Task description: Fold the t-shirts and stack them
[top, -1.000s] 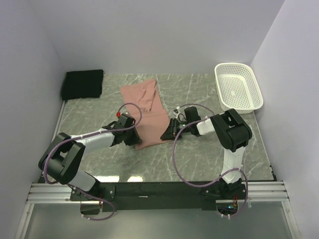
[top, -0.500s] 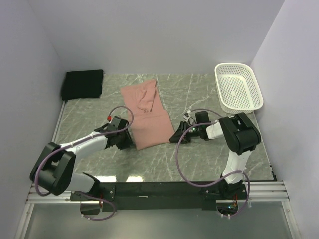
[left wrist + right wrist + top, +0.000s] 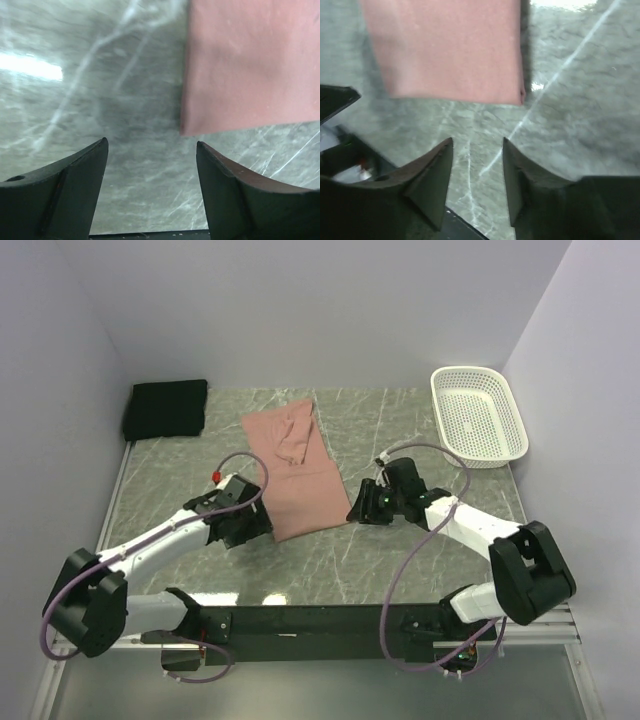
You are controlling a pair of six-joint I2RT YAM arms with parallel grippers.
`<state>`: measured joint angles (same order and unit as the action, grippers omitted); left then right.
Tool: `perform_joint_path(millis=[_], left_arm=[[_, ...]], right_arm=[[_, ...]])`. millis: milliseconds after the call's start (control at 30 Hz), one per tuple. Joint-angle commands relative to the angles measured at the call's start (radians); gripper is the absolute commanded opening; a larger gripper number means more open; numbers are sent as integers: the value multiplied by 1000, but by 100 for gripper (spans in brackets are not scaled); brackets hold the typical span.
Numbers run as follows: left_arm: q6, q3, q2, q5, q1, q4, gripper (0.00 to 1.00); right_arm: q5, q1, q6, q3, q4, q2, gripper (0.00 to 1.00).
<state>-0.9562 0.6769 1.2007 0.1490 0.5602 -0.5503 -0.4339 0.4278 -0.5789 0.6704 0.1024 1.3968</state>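
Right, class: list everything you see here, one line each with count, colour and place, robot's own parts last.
pink t-shirt: one, salmon pink, mid-table between the grippers
black t-shirt: one, black, folded, far left corner
basket: one, white mesh, far right corner
table: one, grey marble pattern, under everything
left arm: one, white and black, near left
right arm: one, white and black, near right
left gripper: one, black, open, beside the pink shirt's near left corner
right gripper: one, black, open, beside its near right corner

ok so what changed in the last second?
Both grippers released the near corners of the salmon-pink cotton t-shirt and backed off: left gripper leftward, right gripper rightward, both open and empty. That shirt, the folded black t-shirt and the white plastic mesh basket stayed put.
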Motion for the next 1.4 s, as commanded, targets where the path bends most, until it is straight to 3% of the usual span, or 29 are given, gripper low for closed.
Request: perform_joint_path(millis=[0, 67, 467, 800, 1000, 1067, 1167, 1367], left_arm=[[-33, 64, 57, 21, 40, -14, 76], [-33, 87, 103, 20, 58, 1, 74], [-30, 185, 313, 14, 109, 24, 56], [-75, 178, 430, 35, 178, -10, 51], [-87, 170, 479, 43, 218, -42, 32], [-92, 155, 470, 43, 222, -49, 16], [-99, 135, 429, 52, 225, -72, 1], [-108, 89, 330, 44, 228, -103, 1]], right_arm=[[343, 69, 42, 86, 247, -61, 53], [425, 101, 42, 119, 284, -67, 55], [465, 187, 37, 181, 316, -6, 55], [489, 216, 36, 247, 309, 82, 54], [494, 226, 37, 278, 307, 128, 54], [497, 226, 37, 284, 306, 136, 54], [485, 226, 36, 293, 304, 152, 54], [472, 229, 27, 311, 290, 208, 53]])
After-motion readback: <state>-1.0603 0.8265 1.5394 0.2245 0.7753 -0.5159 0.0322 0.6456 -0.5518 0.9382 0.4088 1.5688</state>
